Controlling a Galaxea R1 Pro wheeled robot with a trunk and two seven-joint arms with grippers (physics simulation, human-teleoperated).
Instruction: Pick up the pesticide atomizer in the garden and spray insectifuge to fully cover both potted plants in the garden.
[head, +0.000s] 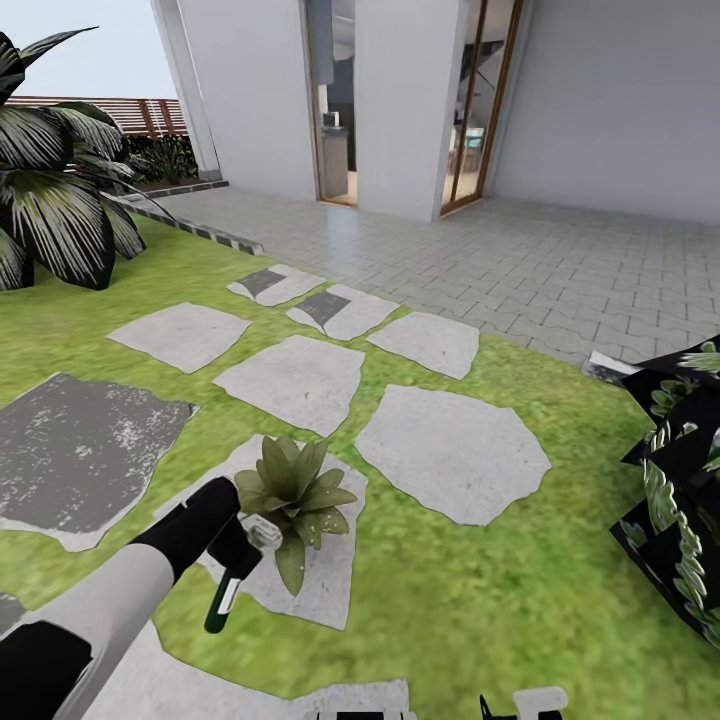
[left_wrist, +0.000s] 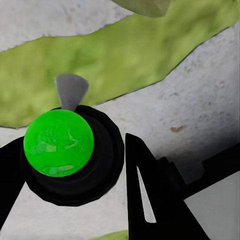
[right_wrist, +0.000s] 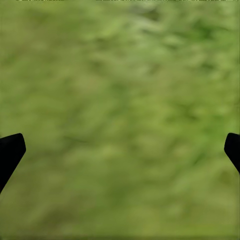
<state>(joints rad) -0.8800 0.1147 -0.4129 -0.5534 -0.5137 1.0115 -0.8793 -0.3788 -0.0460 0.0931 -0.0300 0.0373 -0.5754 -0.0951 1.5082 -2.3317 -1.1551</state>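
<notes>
**Colleague:** What did the head camera give you at that moment?

**Me:** I saw the left gripper (head: 236, 560) pinching the pesticide atomizer (head: 224, 601). The bottle hung down just beside the potted plant (head: 295, 495), which sat on a stepping stone (head: 322, 580) in the lawn (head: 480, 600). The white gripper part seemed to touch the leaves of the plant, or nearly so. A dark blocky bush (head: 680, 500) stood well apart from the plant, toward the right arm's side.

**Colleague:** And the left wrist camera?

**Me:** There the atomizer (left_wrist: 58, 142) appeared end-on, as a bright green disc inside a black ring, with one finger (left_wrist: 150, 195) close beside it. Under it I saw stone and a strip of grass.

**Colleague:** The right wrist?

**Me:** The right gripper (right_wrist: 120, 150) was spread wide and empty, over blurred grass.

**Colleague:** What worried you?

**Me:** I could not tell where the nozzle pointed. If it pointed at the stone, the spray would miss the plant. Also the arm was so near that one small move could push the leaves or shift the pot. Finally, I saw one plant, so the second was not yet found.
</notes>
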